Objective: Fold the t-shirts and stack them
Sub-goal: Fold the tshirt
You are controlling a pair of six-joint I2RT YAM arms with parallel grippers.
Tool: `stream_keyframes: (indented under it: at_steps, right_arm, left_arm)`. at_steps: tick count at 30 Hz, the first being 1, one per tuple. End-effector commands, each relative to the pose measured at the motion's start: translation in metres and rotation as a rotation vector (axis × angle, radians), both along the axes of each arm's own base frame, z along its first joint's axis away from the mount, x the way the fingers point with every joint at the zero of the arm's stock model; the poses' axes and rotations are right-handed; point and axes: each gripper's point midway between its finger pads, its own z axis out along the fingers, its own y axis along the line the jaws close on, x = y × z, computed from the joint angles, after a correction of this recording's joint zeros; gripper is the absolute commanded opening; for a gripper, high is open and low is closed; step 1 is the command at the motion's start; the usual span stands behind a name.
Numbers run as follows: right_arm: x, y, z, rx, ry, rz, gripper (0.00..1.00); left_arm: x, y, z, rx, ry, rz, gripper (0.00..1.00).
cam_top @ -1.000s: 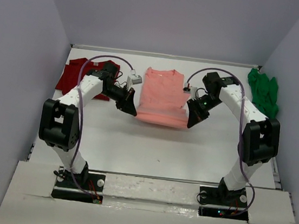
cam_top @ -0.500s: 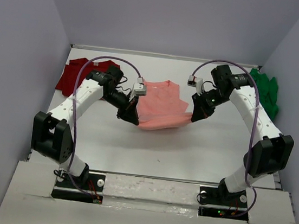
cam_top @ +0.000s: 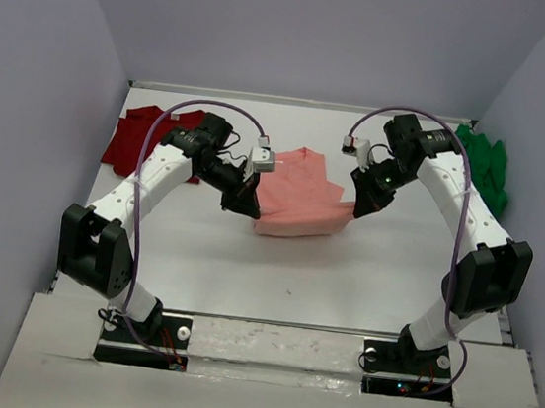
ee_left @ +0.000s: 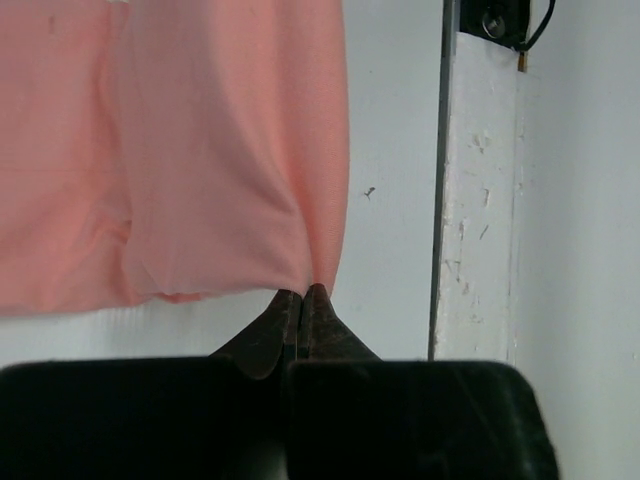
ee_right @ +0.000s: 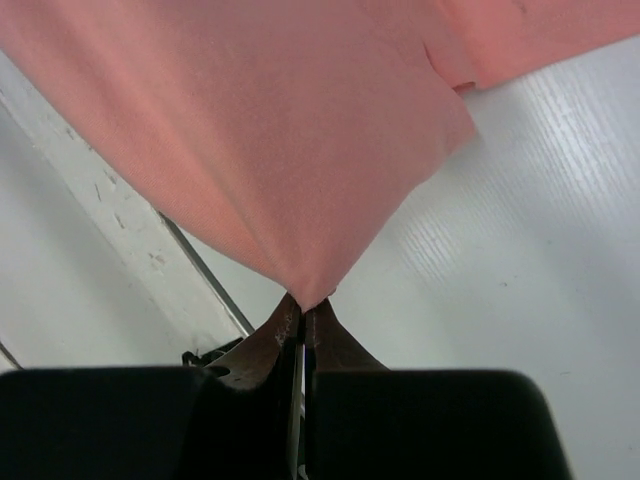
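At mid-table, I am pinching the salmon-pink shirt [cam_top: 299,192] with both grippers closed tight: my left gripper [cam_top: 250,207] is gripping its 8 o'clock corner and my right gripper [cam_top: 356,210] its 4 o'clock corner. The dark red shirt [cam_top: 136,138] is lying at 10 o'clock and the green shirt [cam_top: 484,168] at 2 o'clock.

No text, label, brand, number or sign can be read anywhere in these views.
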Motion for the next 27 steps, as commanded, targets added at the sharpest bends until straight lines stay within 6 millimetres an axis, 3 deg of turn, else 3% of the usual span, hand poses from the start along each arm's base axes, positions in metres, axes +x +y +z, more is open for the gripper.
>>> stream_keyframes:
  at_steps: [1,16,27]
  right_arm:
    - [0.016,-0.006,0.008,-0.041,-0.063,-0.011,0.00]
    - [0.055,0.005,-0.009,-0.028,-0.112,-0.017,0.00]
    - [0.099,0.009,-0.012,-0.052,-0.195,-0.029,0.00]
  left_arm:
    - [0.021,-0.004,0.028,-0.033,-0.121,0.058,0.00]
    - [0.050,-0.005,0.018,0.014,-0.166,0.105,0.00]
    - [0.070,-0.007,0.009,0.041,-0.176,0.143,0.00]
